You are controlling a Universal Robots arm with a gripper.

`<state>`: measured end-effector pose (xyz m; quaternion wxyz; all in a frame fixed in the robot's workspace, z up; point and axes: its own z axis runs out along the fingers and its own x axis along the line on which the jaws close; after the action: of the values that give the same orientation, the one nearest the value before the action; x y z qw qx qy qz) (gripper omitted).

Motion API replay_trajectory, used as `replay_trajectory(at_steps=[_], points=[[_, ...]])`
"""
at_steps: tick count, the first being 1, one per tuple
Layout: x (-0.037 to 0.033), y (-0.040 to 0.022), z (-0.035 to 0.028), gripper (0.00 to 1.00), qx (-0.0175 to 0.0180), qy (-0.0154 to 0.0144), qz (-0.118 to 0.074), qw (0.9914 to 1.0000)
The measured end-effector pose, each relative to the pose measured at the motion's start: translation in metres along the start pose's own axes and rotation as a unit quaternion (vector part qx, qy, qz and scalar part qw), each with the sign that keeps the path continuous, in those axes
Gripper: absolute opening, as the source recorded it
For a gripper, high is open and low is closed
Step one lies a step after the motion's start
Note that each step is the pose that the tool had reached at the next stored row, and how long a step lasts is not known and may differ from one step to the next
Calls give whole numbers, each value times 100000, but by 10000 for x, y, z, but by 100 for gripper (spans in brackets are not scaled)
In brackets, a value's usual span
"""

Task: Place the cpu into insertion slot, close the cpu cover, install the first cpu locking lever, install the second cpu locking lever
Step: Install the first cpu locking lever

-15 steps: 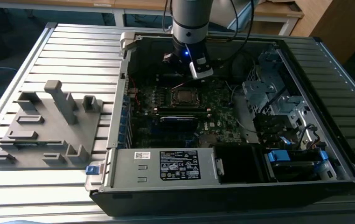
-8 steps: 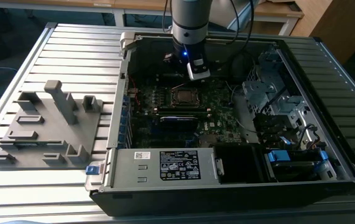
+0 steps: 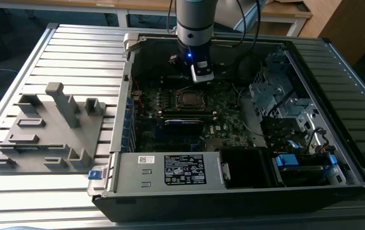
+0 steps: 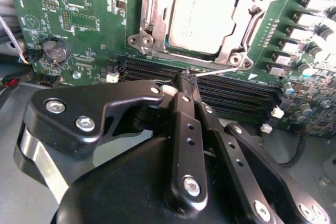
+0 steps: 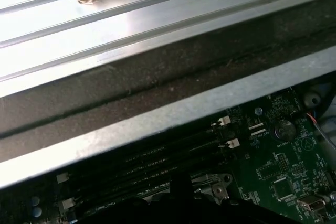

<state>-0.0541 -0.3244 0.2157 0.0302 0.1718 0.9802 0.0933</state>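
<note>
An open computer case (image 3: 233, 203) lies on its side on the slatted aluminium surface (image 3: 73, 57). In the exterior view a grey moulded fixture (image 3: 48, 129) sits on the surface at nine o'clock of the case, apart from it. Inside the case, the power supply (image 3: 169, 170) fills the six o'clock end and a metal drive cage (image 3: 278, 96) takes the three o'clock side. A memory stick (image 3: 183, 122) stands in a slot between the power supply and the socket. The arm comes down from twelve o'clock, with black cables (image 3: 253, 28) trailing beside it. Its end effector (image 3: 201, 75) hangs just at one o'clock of the socket. In the second wrist view the end effector (image 4: 186, 77) has its black fingers (image 4: 184, 129) pressed together. The tip is over the empty memory slots (image 4: 236, 90), right at one end of a thin locking lever (image 4: 226, 70). Whether the tip pinches that rod cannot be told. A coin battery (image 4: 55, 50) sits on the green motherboard (image 4: 89, 19), well clear of the fingers. The cpu (image 4: 202, 17) lies flat in the socket with its metal top facing up and its edges square with the socket. The cpu cover (image 4: 160, 19) lies down around it as a silver frame. The lever's long axis runs along the socket edge nearest the memory slots, at a slant to them.
</note>
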Motion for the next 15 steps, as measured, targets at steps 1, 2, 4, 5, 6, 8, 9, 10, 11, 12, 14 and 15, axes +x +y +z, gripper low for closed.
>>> replay_trajectory(at_steps=[1,2,4,5,6,8,9,10,11,12,14,15], points=[[2,0,1,11,-14,-48,28,100000],[3,-1,3,11,-48,-124,42,100000],[5,-2,7,11,-148,-357,55,99999],[5,-2,9,11,-208,-492,52,99999],[5,-2,11,11,-255,-610,53,99998],[5,-3,14,11,-326,-809,52,99996],[5,-3,15,11,-345,-879,53,99996],[6,-3,16,11,-359,-930,65,99995],[8,-1,18,11,-382,-965,90,99995],[9,3,20,11,-388,-992,116,99994],[13,10,23,11,-391,-1042,193,99994],[15,13,26,11,-406,-1078,226,99993]])
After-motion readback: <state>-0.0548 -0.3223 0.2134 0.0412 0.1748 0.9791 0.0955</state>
